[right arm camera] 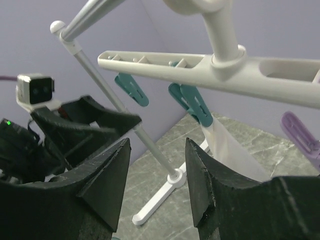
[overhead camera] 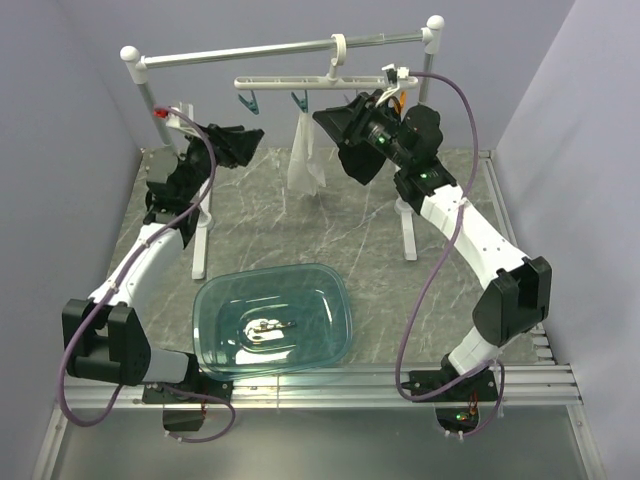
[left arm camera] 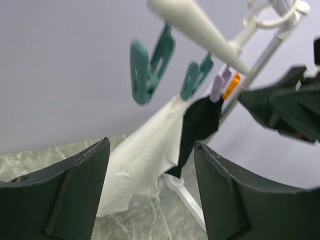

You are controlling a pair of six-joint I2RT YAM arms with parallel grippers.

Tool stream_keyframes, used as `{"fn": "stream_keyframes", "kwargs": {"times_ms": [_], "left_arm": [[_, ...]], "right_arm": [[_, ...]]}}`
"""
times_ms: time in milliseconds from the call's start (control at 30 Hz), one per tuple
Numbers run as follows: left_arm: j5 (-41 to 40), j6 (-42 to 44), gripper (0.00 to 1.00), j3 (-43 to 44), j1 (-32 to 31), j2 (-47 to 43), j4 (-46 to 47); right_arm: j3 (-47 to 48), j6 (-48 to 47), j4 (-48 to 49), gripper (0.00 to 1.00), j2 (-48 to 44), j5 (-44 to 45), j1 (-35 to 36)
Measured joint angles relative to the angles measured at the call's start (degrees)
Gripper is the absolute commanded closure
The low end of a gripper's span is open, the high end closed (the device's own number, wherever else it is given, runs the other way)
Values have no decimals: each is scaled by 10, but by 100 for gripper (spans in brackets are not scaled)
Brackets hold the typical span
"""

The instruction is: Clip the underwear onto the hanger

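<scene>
The white hanger (overhead camera: 320, 82) hangs by its hook from the grey rail. The white underwear (overhead camera: 305, 160) hangs limp from the second teal peg (overhead camera: 299, 100). My left gripper (overhead camera: 240, 145) is open and empty, left of the underwear and apart from it. My right gripper (overhead camera: 346, 140) is open and empty, just right of the underwear below the bar. The left wrist view shows the underwear (left arm camera: 142, 160) beside a black garment (left arm camera: 199, 125) under the purple peg (left arm camera: 218, 86). The right wrist view shows the bar (right arm camera: 200, 70), the clipping teal peg (right arm camera: 192, 102) and the underwear (right arm camera: 232, 152).
The grey rail (overhead camera: 280, 50) stands on white posts with feet on the marble table. A clear teal bin (overhead camera: 215, 300) with a small item (overhead camera: 268, 328) inside sits in front. Walls close in on the left, right and back.
</scene>
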Motion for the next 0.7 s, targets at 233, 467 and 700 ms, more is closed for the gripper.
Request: {"fn": "stream_keyframes", "kwargs": {"times_ms": [233,467,700], "left_arm": [[-57,12,11,77,2,0,-77],[-107,27,32,126,-3,8,-129],[-126,31,38,138,-4,19,-146]], "right_arm": [[-24,-17,-3,50,-14,0,0],[-57,-58,4,55,-30,-1,8],[-70,-131,22,56,-42,-8,39]]}}
